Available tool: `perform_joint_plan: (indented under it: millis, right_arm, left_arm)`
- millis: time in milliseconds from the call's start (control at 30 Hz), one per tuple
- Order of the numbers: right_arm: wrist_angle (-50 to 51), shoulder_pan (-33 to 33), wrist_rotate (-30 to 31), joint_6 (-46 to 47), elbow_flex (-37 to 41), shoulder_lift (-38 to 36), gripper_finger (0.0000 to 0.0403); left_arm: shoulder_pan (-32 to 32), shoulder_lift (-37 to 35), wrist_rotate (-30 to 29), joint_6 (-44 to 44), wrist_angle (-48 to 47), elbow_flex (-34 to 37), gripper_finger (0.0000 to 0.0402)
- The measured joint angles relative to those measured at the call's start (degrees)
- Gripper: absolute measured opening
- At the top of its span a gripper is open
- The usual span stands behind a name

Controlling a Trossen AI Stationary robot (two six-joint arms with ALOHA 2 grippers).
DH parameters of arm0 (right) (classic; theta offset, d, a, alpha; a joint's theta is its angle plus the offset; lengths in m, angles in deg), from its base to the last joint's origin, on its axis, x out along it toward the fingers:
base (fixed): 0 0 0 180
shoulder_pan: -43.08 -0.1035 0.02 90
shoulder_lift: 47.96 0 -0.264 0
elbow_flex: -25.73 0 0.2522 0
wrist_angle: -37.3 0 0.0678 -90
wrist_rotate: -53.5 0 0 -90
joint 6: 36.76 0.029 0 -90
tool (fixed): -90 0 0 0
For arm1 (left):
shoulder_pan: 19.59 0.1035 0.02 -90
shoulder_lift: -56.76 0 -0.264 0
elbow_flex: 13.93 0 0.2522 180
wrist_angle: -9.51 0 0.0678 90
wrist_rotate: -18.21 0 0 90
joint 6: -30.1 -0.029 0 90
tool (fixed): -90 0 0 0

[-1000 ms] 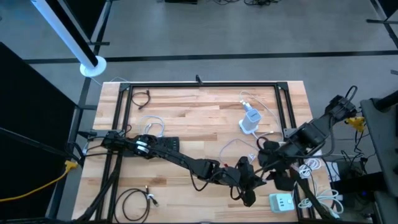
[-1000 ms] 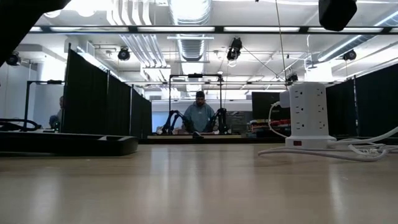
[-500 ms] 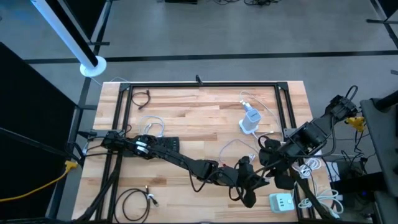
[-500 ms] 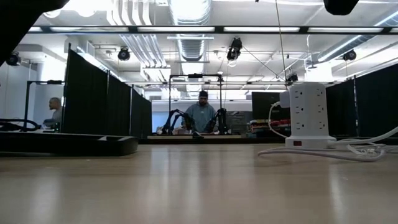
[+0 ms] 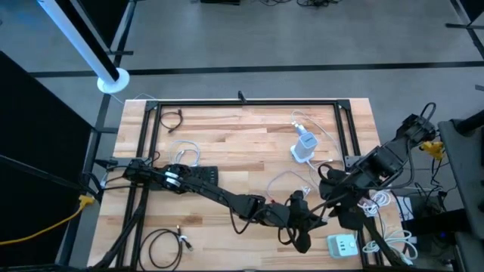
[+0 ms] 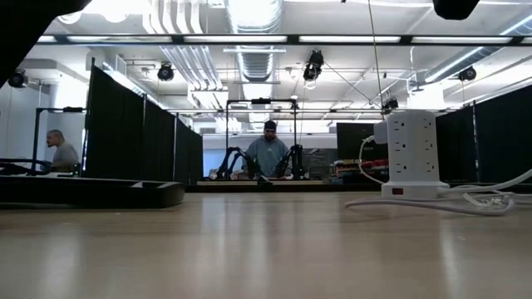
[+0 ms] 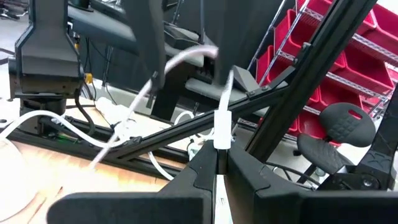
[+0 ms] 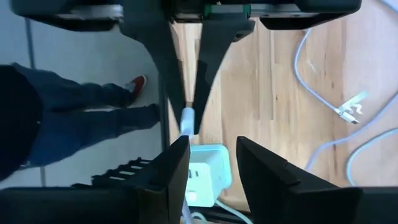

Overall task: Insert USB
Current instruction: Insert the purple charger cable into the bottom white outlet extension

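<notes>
Compared with a second ago, we see our right gripper (image 5: 339, 214) has drawn back a little toward the table's right edge and lifted, while our left gripper (image 5: 302, 227) has stayed where it was, low at the front right of the wooden table (image 5: 227, 143).

From the left wrist camera, our left fingers (image 7: 193, 174) are pinched together on a white USB plug (image 7: 221, 129), whose white cable (image 7: 124, 121) trails away across the table edge. The plug stands up from between the fingertips, clear of any socket.

From the right wrist camera, our right fingers (image 8: 171, 168) stand spread apart and hold nothing. Past them we see the same white plug held in the dark tips of the left gripper, poised well above a pale green power strip (image 8: 208, 174). From above, that power strip (image 5: 342, 245) lies at the table's front right corner, just beside both grippers. A white charging tower (image 5: 305, 143) stands further back, well apart.

We judge that the right arm's withdrawal still leaves it close to the plug. The plug is still well above the strip, so lining it up with a port remains. A person (image 6: 268, 149) sits at a distant bench.
</notes>
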Motion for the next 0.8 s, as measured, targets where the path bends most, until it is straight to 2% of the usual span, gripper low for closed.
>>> perform_joint_plan:
  millis: [300, 800]
  right_arm:
    - [-0.5, -0.3, -0.5, 1.9, 0.2, 1.2, 0.014]
    - [-0.8, -0.8, 1.0, 3.8, 1.0, 2.1, 0.0074]
  left_arm:
    - [0.0, 0.0, -0.1, -0.3, -0.2, 0.0, 0.0006]
    - [0.0, 0.0, -0.1, -0.6, -0.5, 0.0, 0.0006]
